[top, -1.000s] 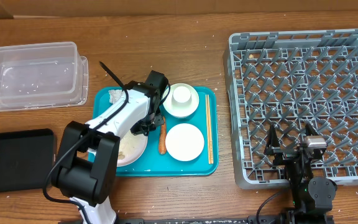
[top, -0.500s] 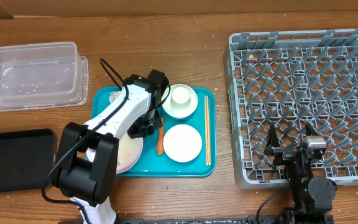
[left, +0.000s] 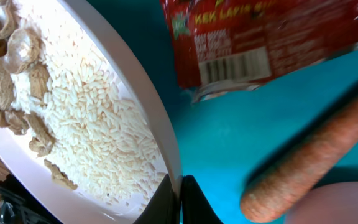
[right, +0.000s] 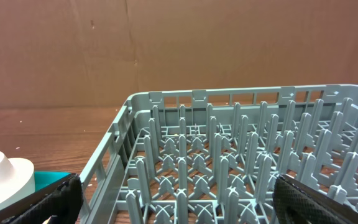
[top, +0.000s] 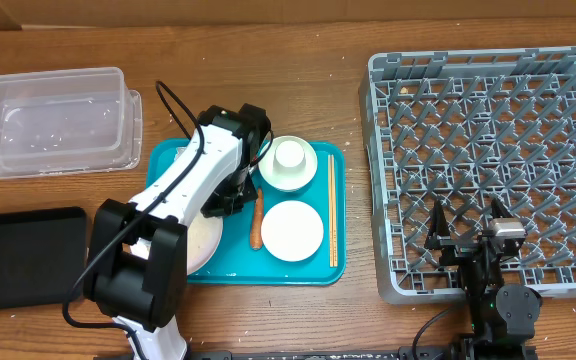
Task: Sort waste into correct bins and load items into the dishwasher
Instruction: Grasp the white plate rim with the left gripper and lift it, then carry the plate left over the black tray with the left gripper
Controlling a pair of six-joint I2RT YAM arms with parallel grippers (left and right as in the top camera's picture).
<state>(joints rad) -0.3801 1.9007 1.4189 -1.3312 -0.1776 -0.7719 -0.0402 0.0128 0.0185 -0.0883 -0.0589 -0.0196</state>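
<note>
My left gripper (left: 180,186) is shut on the rim of the large white plate (left: 104,81), which holds rice and beige food scraps (left: 17,68). In the left wrist view a red wrapper (left: 260,37) and an orange carrot (left: 309,168) lie on the teal tray (left: 229,137) beside the plate. From overhead, the left gripper (top: 230,200) is over that tray, partly hiding the plate (top: 203,245). The carrot (top: 258,222), a small plate (top: 293,230), a cup in a bowl (top: 290,160) and chopsticks (top: 332,210) also lie there. My right gripper (top: 466,238) stands open over the grey dish rack (top: 493,60).
A clear plastic tub (top: 53,120) stands at the back left, and a black tray (top: 23,257) lies at the front left. The rack's upright pegs (right: 229,143) fill the right wrist view. Bare wood lies between the teal tray and the rack.
The left arm has swung up and to the left with the plate's rim in its grip. The plate shows narrower under the arm, and the teal tray has slid slightly left. The right arm is still.
</note>
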